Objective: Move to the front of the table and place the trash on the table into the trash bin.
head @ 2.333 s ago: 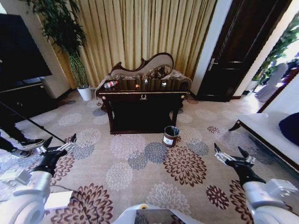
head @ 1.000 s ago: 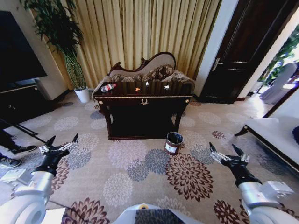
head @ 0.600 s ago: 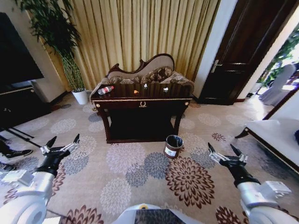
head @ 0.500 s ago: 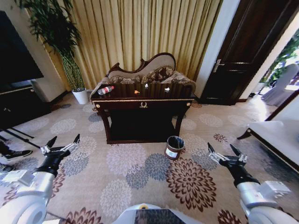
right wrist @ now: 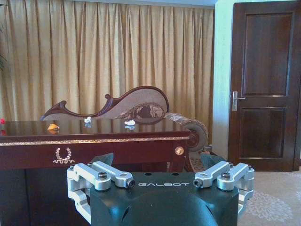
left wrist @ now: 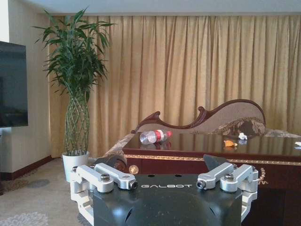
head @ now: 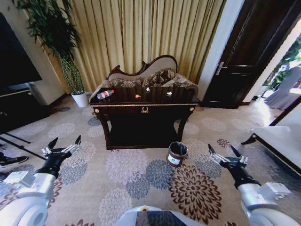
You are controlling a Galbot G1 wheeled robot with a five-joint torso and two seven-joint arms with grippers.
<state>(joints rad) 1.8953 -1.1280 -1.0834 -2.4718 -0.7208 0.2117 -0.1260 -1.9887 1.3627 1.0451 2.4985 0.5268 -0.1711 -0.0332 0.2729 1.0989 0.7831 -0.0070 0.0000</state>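
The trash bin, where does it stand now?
In the head view the trash bin stands on the carpet, in front of the table near its right front leg.

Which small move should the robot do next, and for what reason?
Probably drive a little closer to the table: both grippers, left and right, hang open and empty over the carpet, short of the bottle lying on top.

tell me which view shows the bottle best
The left wrist view: the bottle lies on its side, red label and cap plain. The head view shows it small at the table's left end; the right wrist view catches only a red sliver.
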